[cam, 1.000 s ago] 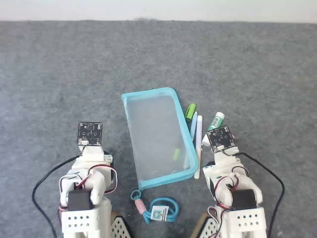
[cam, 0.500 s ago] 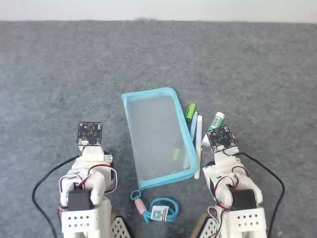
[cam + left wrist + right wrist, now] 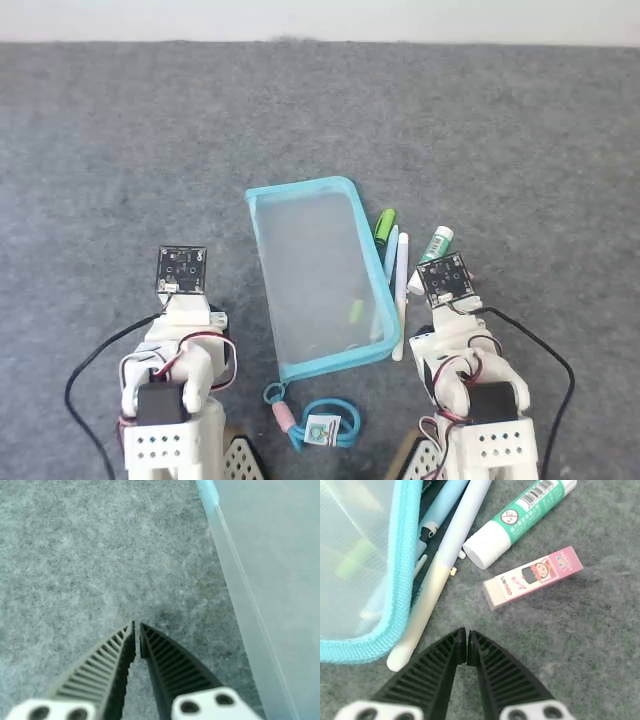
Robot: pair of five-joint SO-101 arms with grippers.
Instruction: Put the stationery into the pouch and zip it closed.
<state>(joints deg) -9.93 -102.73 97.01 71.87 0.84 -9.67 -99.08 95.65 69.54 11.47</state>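
Presently, the pouch [image 3: 320, 285] lies flat on the tabletop [image 3: 520, 130] between the two arms, one long zip edge turned toward the right arm. It is a soft, translucent sleeve with a turquoise fabric border. Expect it to be light, limp and apt to slide, so one arm should probably pinch the border while the other loads it. A yellow-green item [image 3: 356, 310] shows through its wall. Just beside the zip edge lie a white pen [image 3: 401, 295], a blue pen [image 3: 391, 255] and a green marker [image 3: 385, 225]; a glue stick [image 3: 520, 517] and a pink eraser [image 3: 532, 577] rest just beyond them. The pens and glue stick look rigid, smooth and likely to roll; grasp each across mid-barrel. The eraser is a small block; take it across its short sides. A blue cord loop [image 3: 320, 420] at the pouch's near corner, seemingly tied to the zip pull, looks a workable handle for closing. The left fingers [image 3: 122, 650] are clenched on nothing above bare cloth beside the pouch. The right fingers [image 3: 447, 655] are likewise clenched and empty, near the white pen's end. Grey felt-like cloth covers the tabletop; a pale wall [image 3: 320, 20] bounds its far side.
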